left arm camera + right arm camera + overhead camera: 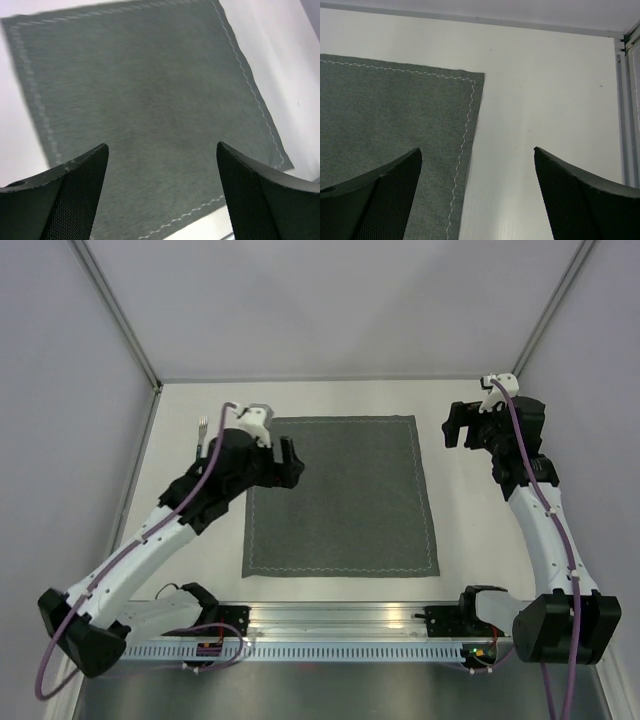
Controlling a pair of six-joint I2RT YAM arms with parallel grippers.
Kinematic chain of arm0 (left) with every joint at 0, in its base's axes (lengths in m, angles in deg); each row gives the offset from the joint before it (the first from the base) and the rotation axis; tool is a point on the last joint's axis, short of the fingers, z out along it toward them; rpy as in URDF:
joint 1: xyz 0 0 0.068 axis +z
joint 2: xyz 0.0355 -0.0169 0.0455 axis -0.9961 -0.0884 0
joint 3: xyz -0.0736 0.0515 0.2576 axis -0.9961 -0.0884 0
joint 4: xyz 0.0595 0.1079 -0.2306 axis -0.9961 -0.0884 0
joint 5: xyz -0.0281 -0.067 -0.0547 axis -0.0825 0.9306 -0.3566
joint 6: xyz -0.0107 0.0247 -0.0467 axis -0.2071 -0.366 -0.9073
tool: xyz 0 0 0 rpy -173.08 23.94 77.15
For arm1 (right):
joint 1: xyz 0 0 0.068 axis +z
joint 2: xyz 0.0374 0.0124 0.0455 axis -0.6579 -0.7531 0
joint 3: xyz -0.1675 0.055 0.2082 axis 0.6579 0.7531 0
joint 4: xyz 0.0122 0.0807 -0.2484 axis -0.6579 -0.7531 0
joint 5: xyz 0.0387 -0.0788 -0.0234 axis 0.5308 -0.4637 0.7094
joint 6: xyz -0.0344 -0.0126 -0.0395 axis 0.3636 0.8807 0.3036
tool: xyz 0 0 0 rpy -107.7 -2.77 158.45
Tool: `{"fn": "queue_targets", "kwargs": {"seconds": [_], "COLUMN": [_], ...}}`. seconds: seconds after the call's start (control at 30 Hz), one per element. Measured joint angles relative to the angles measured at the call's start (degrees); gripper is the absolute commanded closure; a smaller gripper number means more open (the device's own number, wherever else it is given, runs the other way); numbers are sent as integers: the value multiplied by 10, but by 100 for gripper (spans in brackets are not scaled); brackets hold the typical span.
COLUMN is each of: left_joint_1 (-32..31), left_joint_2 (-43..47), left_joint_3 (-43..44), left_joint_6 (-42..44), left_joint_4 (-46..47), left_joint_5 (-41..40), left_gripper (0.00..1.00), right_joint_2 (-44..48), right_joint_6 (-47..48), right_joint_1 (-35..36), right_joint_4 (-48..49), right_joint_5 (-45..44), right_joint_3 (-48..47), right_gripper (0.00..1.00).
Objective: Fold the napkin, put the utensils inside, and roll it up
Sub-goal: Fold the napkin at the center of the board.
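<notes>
Napkin (pixel 340 495) lay spread flat and unfolded in the middle of the table (pixel 465 540), its stitched edges square to the arms, presumably so either side could be lifted for the first fold; left gripper (pixel 287 462) hung over the cloth's far left corner, jaws wide and empty; right gripper (pixel 460 427) hovered just beside the far right corner, likewise wide and empty, seemingly poised for a matched pinch; fork (pixel 203 430) waited far left, off the cloth.

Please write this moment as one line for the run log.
napkin: flat, unfolded | left gripper: open, empty, above napkin's left side | right gripper: open, empty, beside its far right corner | fork: left of napkin
</notes>
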Motion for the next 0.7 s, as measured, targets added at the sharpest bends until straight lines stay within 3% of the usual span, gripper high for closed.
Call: {"fn": "queue_targets", "kwargs": {"seconds": [0.17,0.33,0.53,0.7], "left_joint_1": [-190,-315,-417,-462], "left_joint_2": [-121,-268,-416,-506], "left_joint_3": [16,49,118,177], "left_joint_6": [-12,-13,-6,8], "left_joint_4": [38,79,130,166], "left_joint_5": [-93,-151,-187,-189], "left_gripper": [13,18,23,28], "right_joint_2": [-12,-21,-38,-41], "right_joint_6": [1,0,0,0], "right_joint_1": [0,0,0,0], "right_joint_4": [-13,-17,-20,-21], "right_joint_5": [-7,-17,-25,-30], "right_joint_3": [-21,-28,-28,-28], "right_gripper": [2,2,2,2]}}
